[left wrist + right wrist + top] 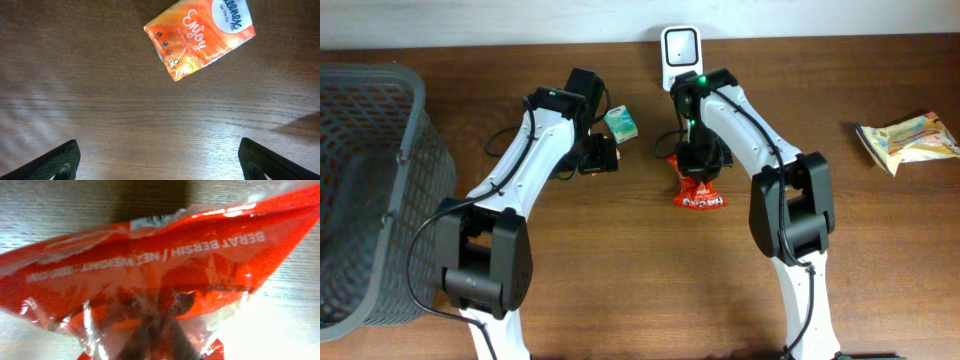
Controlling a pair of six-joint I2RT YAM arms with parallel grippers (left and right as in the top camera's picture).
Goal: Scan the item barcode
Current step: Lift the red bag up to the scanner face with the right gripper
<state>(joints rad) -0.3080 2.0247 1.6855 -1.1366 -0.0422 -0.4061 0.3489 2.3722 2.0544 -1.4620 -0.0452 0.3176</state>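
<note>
**Pinched at centre frame**

Gripping red packet (701,196) with closed right gripper (696,172), middle of overhead view, just below white scanner (680,48) at top edge. Hovering with left gripper (159,161) spread wide, apart from tissue packs (200,36).

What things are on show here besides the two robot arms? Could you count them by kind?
Snack packets: 2, the red packet and the yellow packet
Tissue packs: 2
Basket: 1
Scanner: 1
Total: 6
</note>
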